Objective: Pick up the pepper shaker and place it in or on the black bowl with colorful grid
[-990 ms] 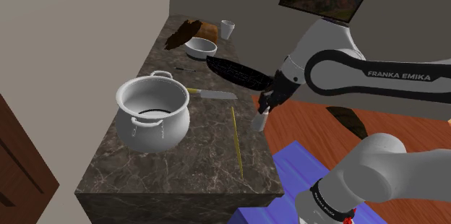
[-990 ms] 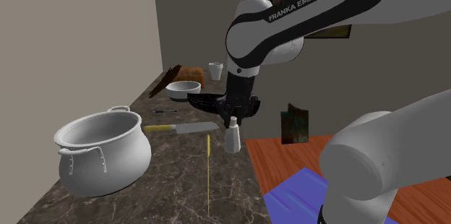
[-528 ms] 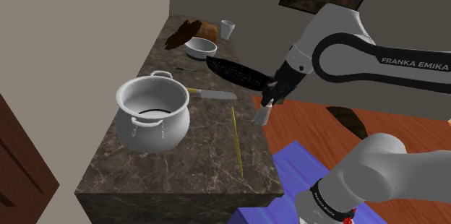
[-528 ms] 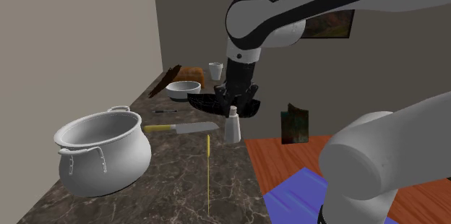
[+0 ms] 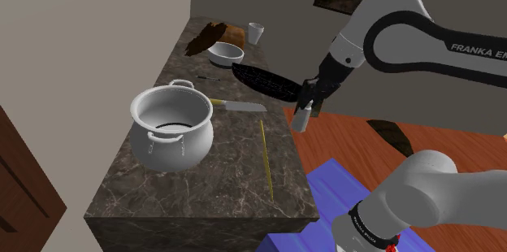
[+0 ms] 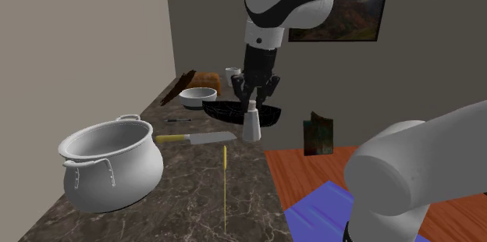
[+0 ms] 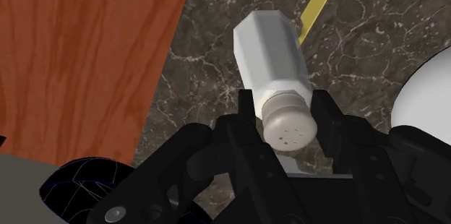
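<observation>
Right, in the shoulder view your claw (image 5: 307, 106) grips the pepper shaker (image 5: 302, 119) in the air near the edge of the surface (image 5: 219, 169), just beside the black bowl (image 5: 264, 82). In the second exterior view the shaker (image 6: 250, 126) hangs upright below the claw, close against the bowl's rim (image 6: 226, 112). In the wrist view both fingers (image 7: 329, 118) clasp it just under its cap. You're in the carry step, I judge. Next, bring it over the bowl, lower it and release.

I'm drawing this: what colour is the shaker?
The shaker is white, grey-capped; wrist view shows it best.
</observation>
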Controlling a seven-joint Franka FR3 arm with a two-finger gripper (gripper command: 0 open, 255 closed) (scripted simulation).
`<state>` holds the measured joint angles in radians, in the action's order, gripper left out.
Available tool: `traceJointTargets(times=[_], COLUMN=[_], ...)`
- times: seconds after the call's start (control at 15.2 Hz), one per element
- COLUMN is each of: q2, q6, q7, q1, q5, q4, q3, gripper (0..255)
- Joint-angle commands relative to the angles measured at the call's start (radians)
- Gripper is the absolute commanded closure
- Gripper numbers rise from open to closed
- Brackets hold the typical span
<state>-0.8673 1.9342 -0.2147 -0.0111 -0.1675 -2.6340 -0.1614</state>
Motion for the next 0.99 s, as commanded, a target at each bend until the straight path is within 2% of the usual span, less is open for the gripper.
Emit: traceJointTargets(times=[0.0, 0.2, 0.92], q2=[0.002, 0.005, 0.407], q6=[-0.026, -0.059, 0.032], q7=[-0.002, -0.004, 0.136], q1=[0.002, 0.004, 0.085], q5=[0.003, 0.007, 0.081], q4=[0.028, 0.064, 0.364], q3=[0.002, 0.006, 0.114], gripper=[255, 255, 255])
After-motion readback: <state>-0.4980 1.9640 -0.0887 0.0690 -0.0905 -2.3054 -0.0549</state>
